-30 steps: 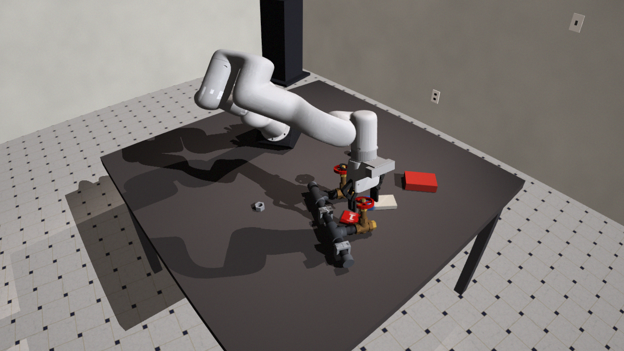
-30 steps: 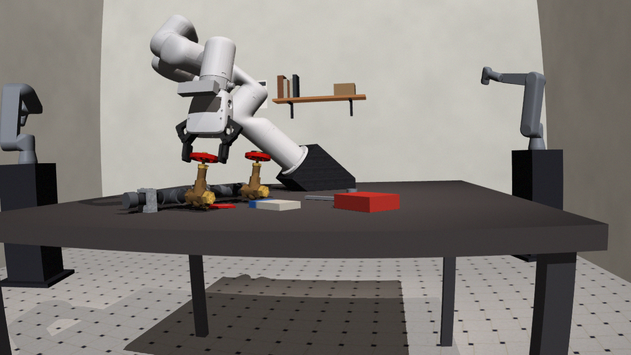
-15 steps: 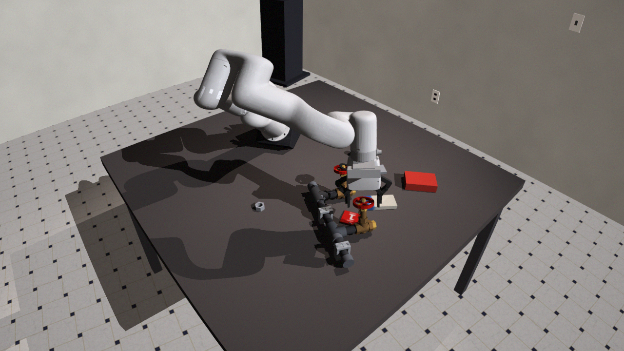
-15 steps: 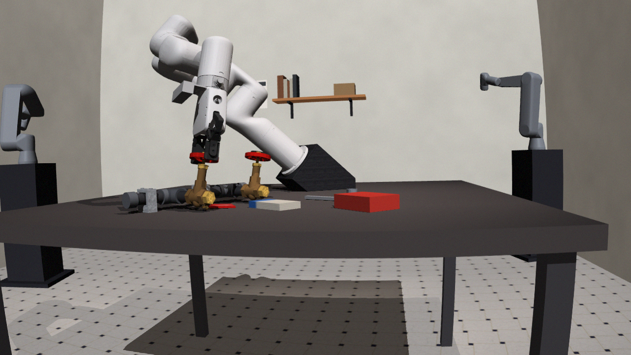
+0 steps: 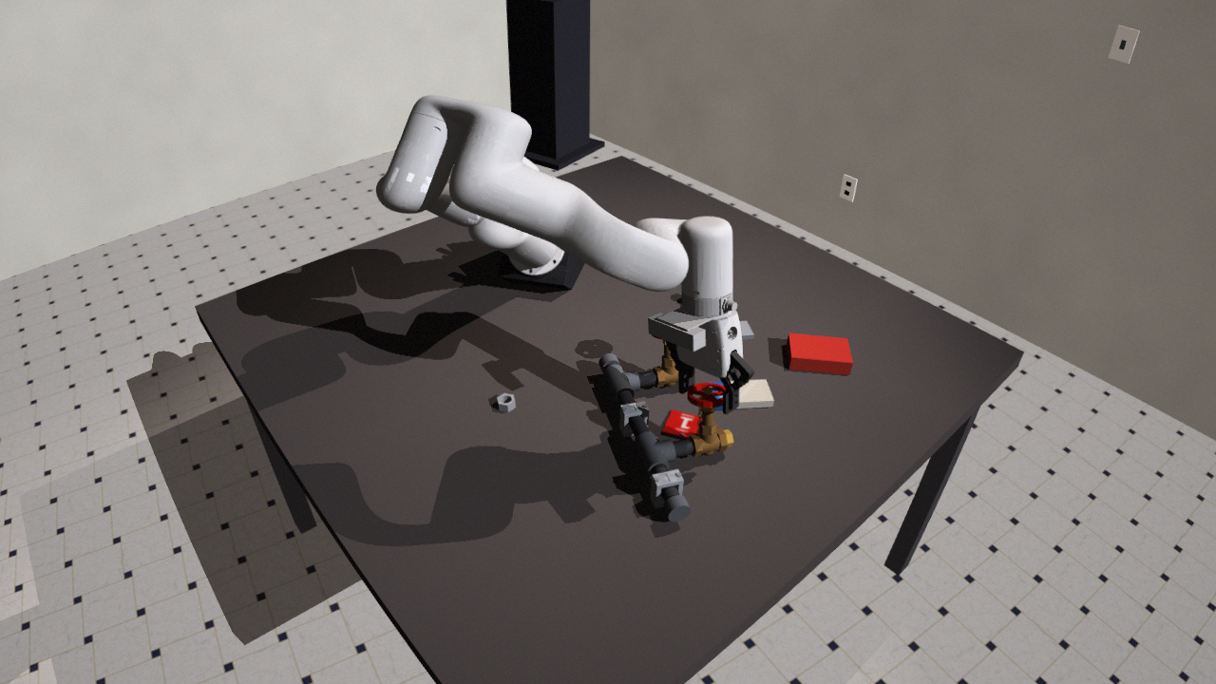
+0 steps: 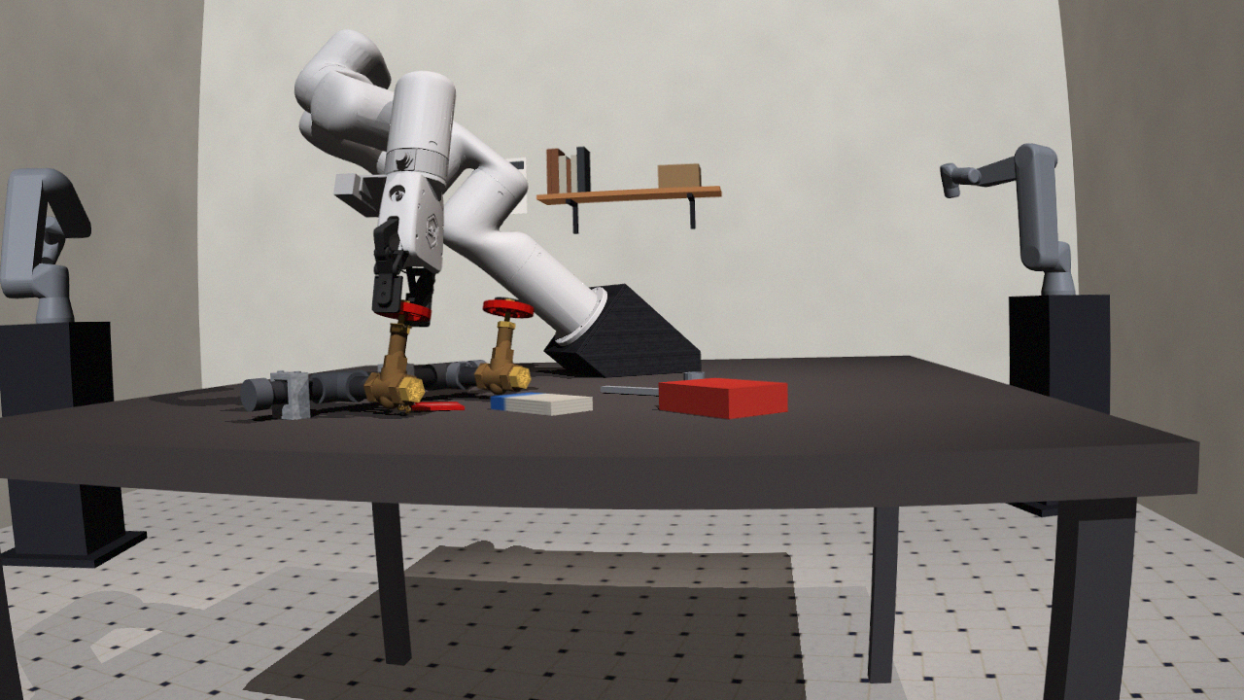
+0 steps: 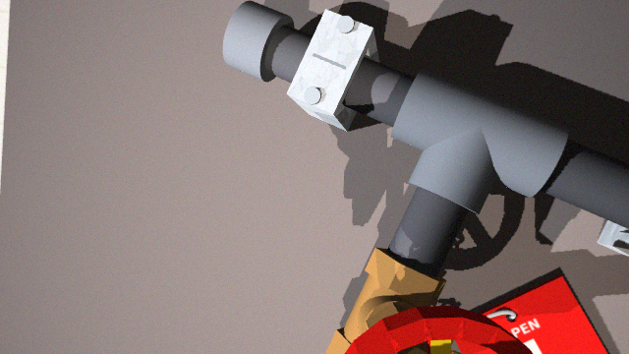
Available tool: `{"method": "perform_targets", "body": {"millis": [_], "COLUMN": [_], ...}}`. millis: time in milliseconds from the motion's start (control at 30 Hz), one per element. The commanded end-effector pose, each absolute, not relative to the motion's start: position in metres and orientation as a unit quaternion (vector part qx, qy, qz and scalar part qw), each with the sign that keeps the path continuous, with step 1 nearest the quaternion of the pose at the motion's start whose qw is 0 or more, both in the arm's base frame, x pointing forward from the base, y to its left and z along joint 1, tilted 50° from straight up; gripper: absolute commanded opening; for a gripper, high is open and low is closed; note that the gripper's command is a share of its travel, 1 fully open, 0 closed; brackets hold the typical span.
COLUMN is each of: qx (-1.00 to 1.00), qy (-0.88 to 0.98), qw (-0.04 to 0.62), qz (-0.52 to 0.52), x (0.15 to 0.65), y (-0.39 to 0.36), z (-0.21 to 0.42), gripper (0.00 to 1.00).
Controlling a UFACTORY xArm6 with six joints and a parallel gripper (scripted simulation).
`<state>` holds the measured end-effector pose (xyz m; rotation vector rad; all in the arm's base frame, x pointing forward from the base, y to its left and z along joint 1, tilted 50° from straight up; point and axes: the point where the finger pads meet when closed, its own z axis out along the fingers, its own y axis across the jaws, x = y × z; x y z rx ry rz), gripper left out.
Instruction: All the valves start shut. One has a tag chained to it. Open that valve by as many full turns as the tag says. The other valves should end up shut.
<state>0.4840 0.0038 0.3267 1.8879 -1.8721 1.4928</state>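
Note:
A grey pipe (image 5: 633, 408) (image 6: 348, 381) (image 7: 491, 123) lies on the dark table (image 5: 425, 476) and carries two brass valves with red handwheels. The near valve (image 5: 712, 439) (image 6: 393, 374) (image 7: 388, 295) has a red tag (image 5: 680, 423) (image 6: 437, 405) (image 7: 541, 320) beside it. The tag reads "OPEN", and its number is cut off in the wrist view. My gripper (image 5: 713, 392) (image 6: 403, 304) is open, pointing down, with its fingers on either side of this valve's handwheel (image 5: 705, 394) (image 6: 416, 311) (image 7: 432, 326). The far valve (image 5: 666, 370) (image 6: 502, 369) has its handwheel (image 6: 508, 307) free, and my wrist hides it in the top view.
A red box (image 5: 818, 352) (image 6: 721, 397) and a white box of cable ties (image 5: 754, 392) (image 6: 547, 402) lie just beyond the valves. A grey nut (image 5: 504, 402) lies to the left. White clamps (image 5: 667, 481) (image 7: 330, 64) hold the pipe. Two grey arms stand on pedestals (image 6: 1039, 208) (image 6: 39, 243) beside the table.

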Motion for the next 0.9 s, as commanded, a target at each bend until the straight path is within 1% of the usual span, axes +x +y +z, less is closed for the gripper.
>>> {"method": "perform_targets", "body": {"millis": [0,300,867], "qx": [0.523,0.356,0.356], "qy": [-0.687,-0.777,-0.777], "qw": [-0.024,-0.13,-0.13], "qz": [0.504,0.503,0.503], "x": [0.4844,0.4844,0.4832], "y": [0.0047,0.0047,0.0065], "z": [0.328,0.328,0.3293], "gripper": [1.0,1.0,1.0]}}
